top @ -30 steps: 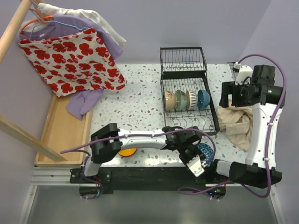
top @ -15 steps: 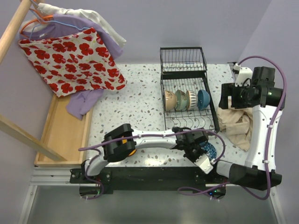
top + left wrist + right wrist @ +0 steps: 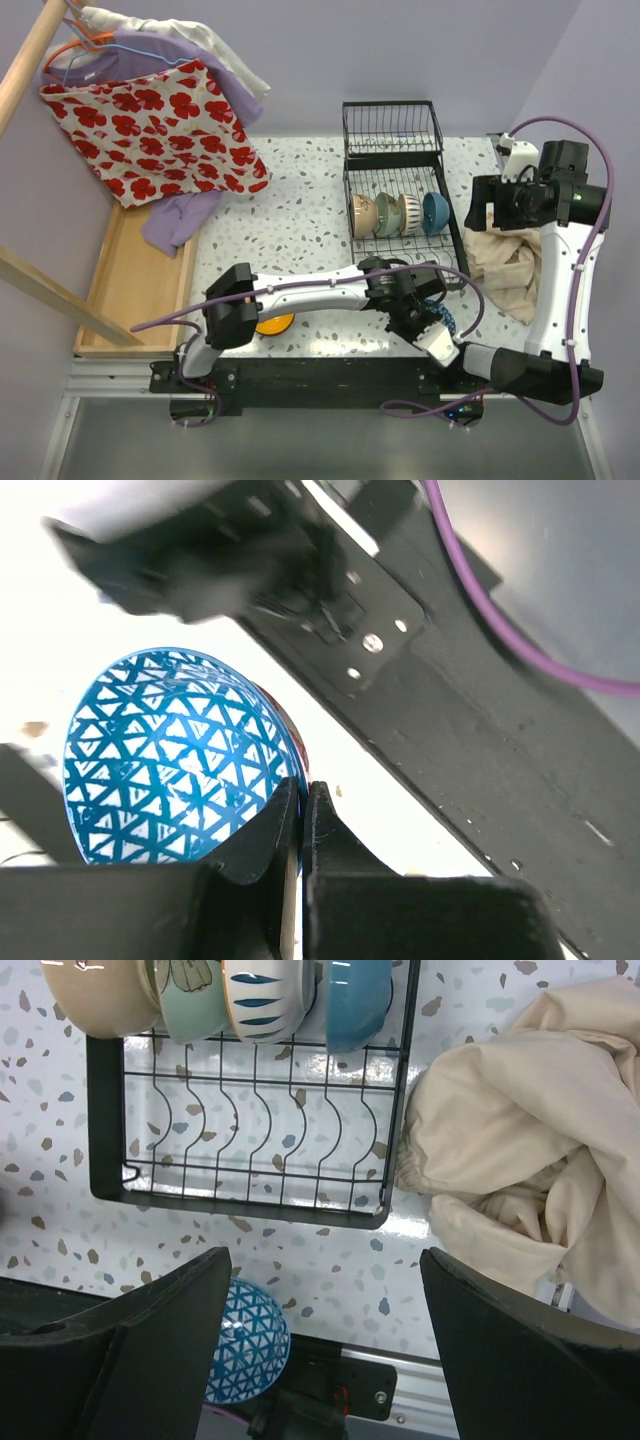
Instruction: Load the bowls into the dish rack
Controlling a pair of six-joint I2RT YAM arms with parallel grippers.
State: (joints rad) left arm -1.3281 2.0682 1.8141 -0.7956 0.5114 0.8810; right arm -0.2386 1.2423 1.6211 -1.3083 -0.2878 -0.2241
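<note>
Left gripper (image 3: 303,805) is pinched tight on the rim of the blue-white patterned bowl (image 3: 170,760), which we find at the near edge of the speckled table (image 3: 300,200), just in front of the near right corner of the dish rack (image 3: 240,1210). Whether it touches the table we cannot tell. It stands tilted on edge, its round patterned face turned to the left wrist camera. Right gripper (image 3: 322,1260) hangs spread wide, holding nothing, high up by the rack's right side. The left arm (image 3: 310,291) lies across the table before the rack, partly covering an orange-yellow bowl (image 3: 272,325), and a crumpled cream cloth (image 3: 520,1130) lies just right of the rack. We count six bowls: one gripped, one on the table, and four on edge in a row across the rack: cream bowl (image 3: 100,995), pale green bowl (image 3: 190,1000), white blue-marked bowl (image 3: 265,995), plain blue bowl (image 3: 355,1000). The rack's long axis runs away from the arms, with its basket section (image 3: 392,125) at the far end
</note>
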